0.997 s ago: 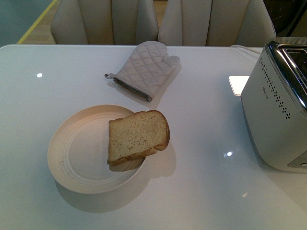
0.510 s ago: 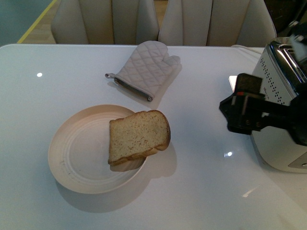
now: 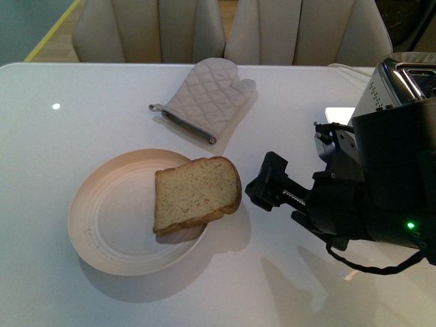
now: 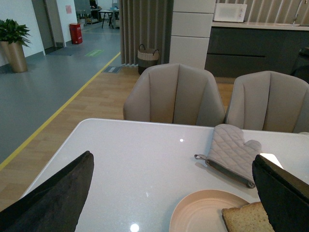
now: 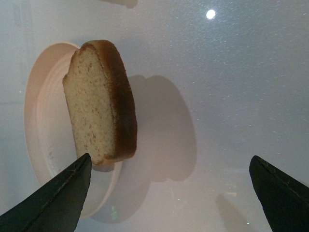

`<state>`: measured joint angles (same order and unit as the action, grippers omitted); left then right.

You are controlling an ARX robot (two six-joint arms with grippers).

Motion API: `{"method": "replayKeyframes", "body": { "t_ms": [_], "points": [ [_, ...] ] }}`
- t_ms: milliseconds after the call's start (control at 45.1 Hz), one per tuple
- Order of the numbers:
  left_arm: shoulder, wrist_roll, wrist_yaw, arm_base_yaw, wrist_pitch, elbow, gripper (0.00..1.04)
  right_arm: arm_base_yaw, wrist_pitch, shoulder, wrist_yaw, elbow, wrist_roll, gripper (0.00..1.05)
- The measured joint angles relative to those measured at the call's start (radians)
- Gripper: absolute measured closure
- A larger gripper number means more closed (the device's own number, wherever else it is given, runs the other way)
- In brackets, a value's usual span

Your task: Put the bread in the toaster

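Tan bread (image 3: 196, 196) near right end effector (image 3: 264, 184)

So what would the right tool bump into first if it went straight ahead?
The right tool would probably meet the bread first, at its crust edge overhanging the plate; depth is unclear.

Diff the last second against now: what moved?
The right gripper came in from the right, passed in front of the toaster and reached left toward the bread, jaws open, holding nothing. Bread, plate, oven mitt and toaster stayed put.
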<state>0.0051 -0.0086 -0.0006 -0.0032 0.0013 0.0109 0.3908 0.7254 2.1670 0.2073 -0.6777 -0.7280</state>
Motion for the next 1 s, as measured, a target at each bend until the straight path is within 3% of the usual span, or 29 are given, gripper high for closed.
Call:
{"method": "replayKeyframes", "body": {
  "t_ms": [643,775,997],
  "points": [
    [0.0,0.0,0.0,0.0,0.0,0.0,0.07,0.067,-0.027,0.139,0.06,-0.212,-0.15,0.1],
    [0.0,0.0,0.0,0.0,0.0,0.0,0.07,0.072,-0.034,0.167,0.068,-0.236,-0.173,0.19],
    [0.0,0.0,0.0,0.0,0.0,0.0,0.07,0.076,-0.04,0.181,0.071,-0.259,-0.201,0.49]
  ]
}}
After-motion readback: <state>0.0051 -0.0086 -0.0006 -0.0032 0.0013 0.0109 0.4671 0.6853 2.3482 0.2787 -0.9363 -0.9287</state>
